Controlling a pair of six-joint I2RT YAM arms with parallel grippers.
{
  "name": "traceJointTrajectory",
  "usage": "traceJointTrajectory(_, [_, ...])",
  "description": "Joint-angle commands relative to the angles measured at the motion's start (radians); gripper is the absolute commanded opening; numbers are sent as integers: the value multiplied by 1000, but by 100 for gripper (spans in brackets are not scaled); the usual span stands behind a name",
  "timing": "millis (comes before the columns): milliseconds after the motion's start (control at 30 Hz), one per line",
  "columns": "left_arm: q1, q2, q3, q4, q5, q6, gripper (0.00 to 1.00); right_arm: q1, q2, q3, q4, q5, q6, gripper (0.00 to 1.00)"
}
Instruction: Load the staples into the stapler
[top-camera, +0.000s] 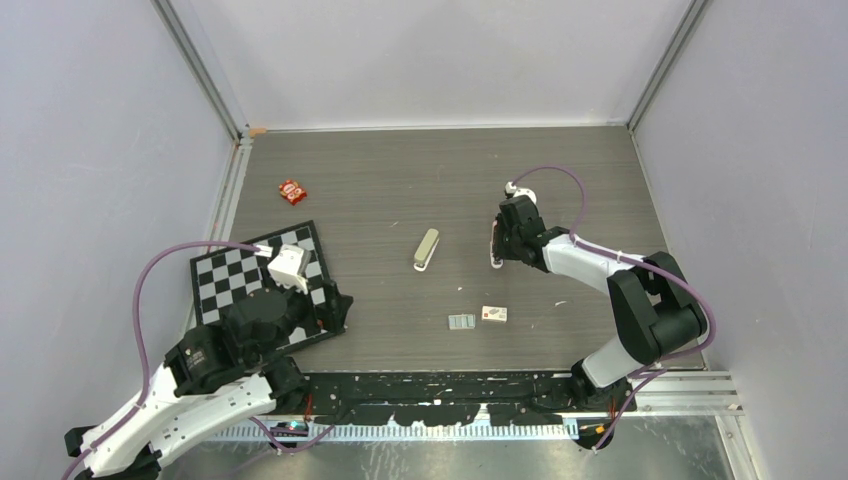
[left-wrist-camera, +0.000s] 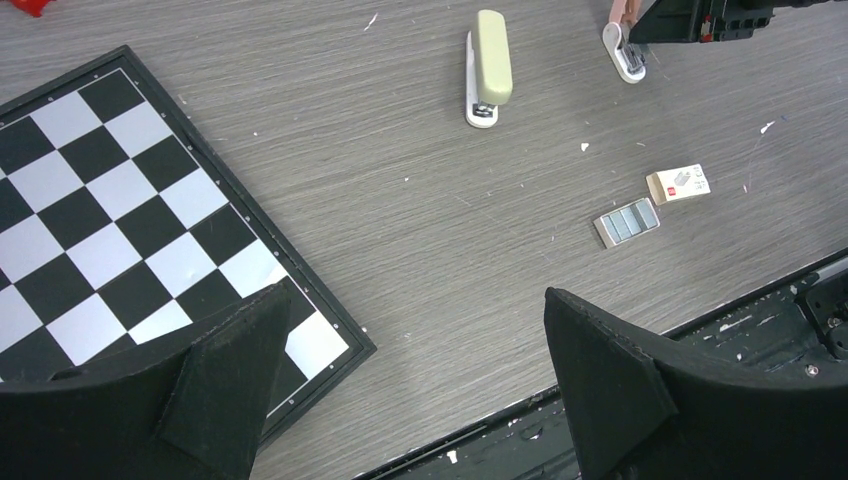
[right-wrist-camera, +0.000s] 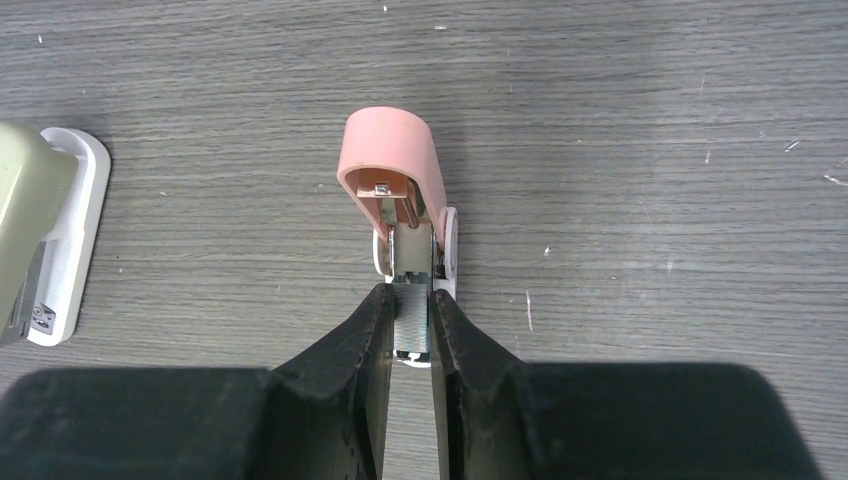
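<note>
Stapler (top-camera: 427, 249) long axis near-to-far, far end angled slightly right; left pincer (left-wrist-camera: 417, 295) released, right pincer (right-wrist-camera: 411, 292) clenched on silvery strip (right-wrist-camera: 410, 332).

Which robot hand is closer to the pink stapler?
Right. The right gripper is shut on the metal track of the pink stapler. The left gripper hangs open over the chessboard, far off to the stapler's left.
</note>
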Motion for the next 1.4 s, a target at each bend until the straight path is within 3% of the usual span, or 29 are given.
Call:
traceJointTrajectory(0, [-2,-13,-1,9,-19,13,100,-4,-18,9,19,-1,4,24])
traceJointTrajectory(1367, [-2,-33,-1,7,-27,10,100,-7,27,-16,52,4,6,25])
